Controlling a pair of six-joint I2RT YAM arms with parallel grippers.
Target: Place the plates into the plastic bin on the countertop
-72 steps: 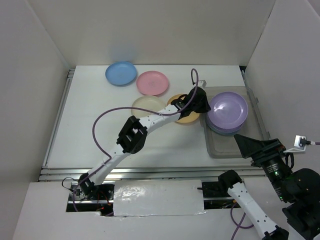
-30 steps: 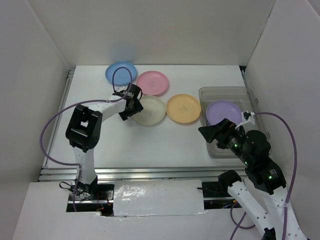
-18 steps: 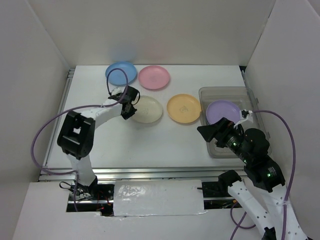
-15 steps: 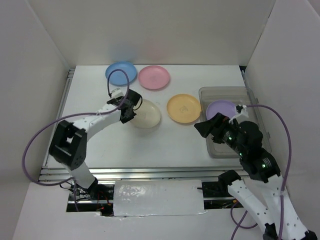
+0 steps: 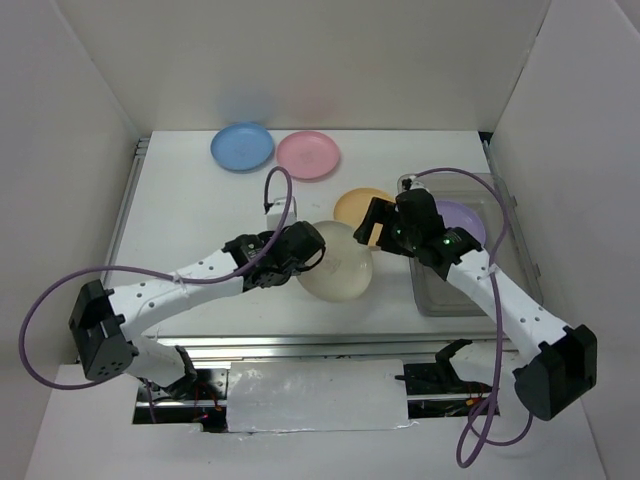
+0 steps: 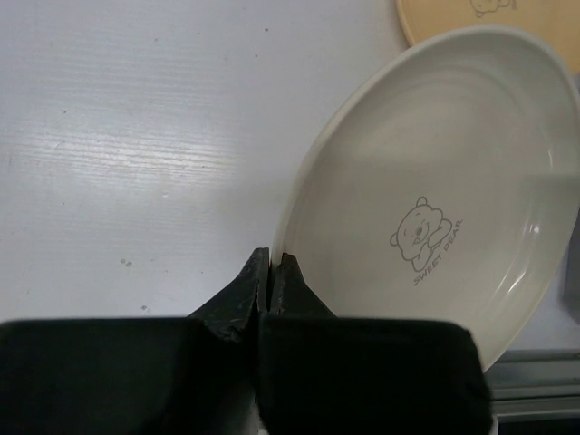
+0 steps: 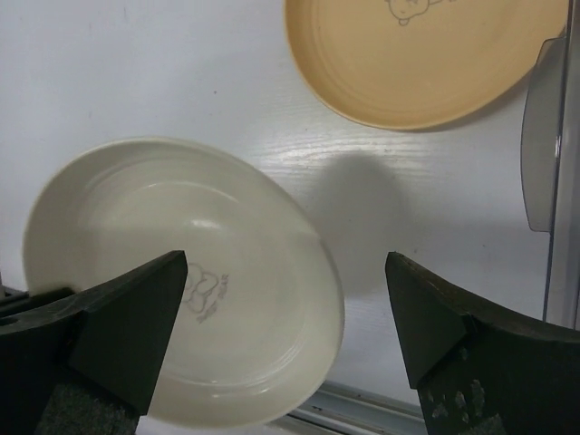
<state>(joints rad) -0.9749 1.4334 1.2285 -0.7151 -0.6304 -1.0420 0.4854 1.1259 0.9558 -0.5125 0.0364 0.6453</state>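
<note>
Left gripper (image 6: 270, 263) is pinching the cream plate (image 6: 426, 208) by its rim, jaws almost closed, and is holding it tilted above the countertop (image 6: 136, 136). Right gripper (image 7: 285, 272) is hovering over it, jaws spread wide and holding nothing. Plastic bin (image 5: 445, 292) is sitting at 3 o'clock from the plate.

Risks: the thin edge grip slipping, or the 2 arms colliding.

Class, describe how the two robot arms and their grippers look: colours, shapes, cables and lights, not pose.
Both the left arm and right arm have white tubular links with black joint housings. A purple cable loops along each. The left gripper and right gripper have matte black, wedge-shaped fingers. Small green lights glow near the right wrist.
</note>
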